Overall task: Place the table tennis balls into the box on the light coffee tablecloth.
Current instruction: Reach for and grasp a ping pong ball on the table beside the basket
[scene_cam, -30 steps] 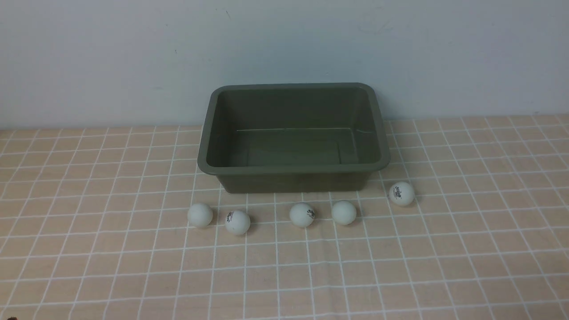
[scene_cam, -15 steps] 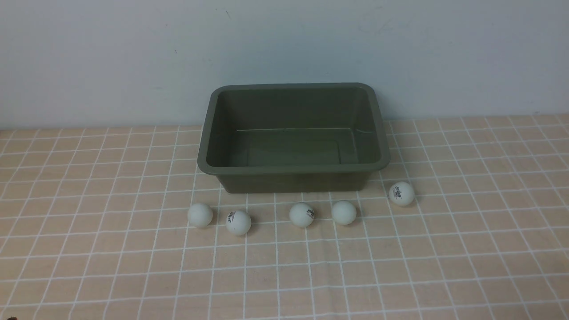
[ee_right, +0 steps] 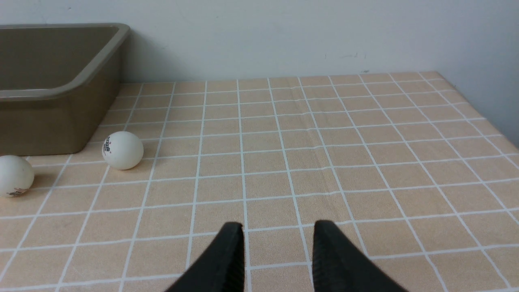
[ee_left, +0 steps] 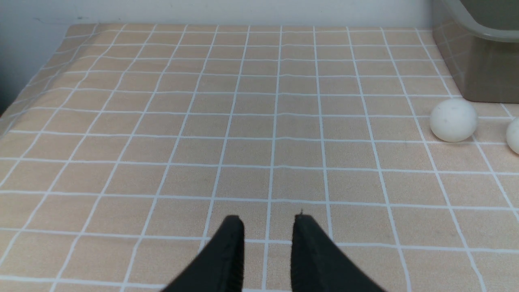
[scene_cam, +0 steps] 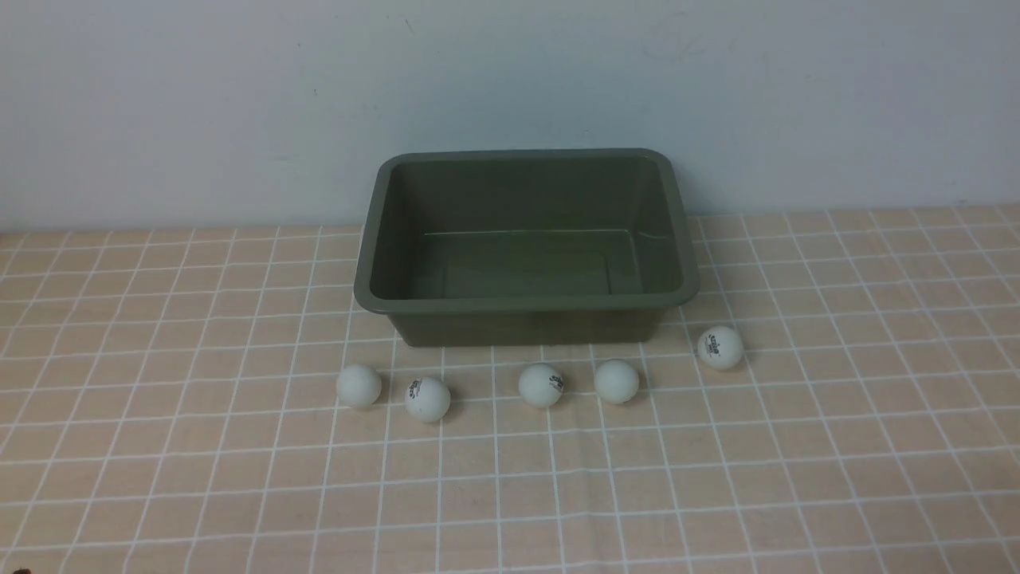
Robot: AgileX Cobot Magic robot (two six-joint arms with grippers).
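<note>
Five white table tennis balls lie in a row on the light coffee tablecloth (scene_cam: 159,446), just in front of the olive-green box (scene_cam: 526,303), which is empty. From left to right they are one (scene_cam: 358,386), two (scene_cam: 427,399), three (scene_cam: 542,385), four (scene_cam: 616,381) and five (scene_cam: 720,347). Neither gripper shows in the front view. My left gripper (ee_left: 268,221) is empty, fingers slightly apart over bare cloth, with the leftmost ball (ee_left: 453,120) well off to its side. My right gripper (ee_right: 278,227) is likewise empty and slightly apart, well away from the rightmost ball (ee_right: 122,150).
A pale wall stands right behind the box. The cloth's left edge drops off in the left wrist view (ee_left: 16,105), and its right edge in the right wrist view (ee_right: 486,109). The box corner shows in both wrist views (ee_left: 478,69) (ee_right: 56,117).
The second ball from the left has crept very slightly to the right. Nothing else has moved.
</note>
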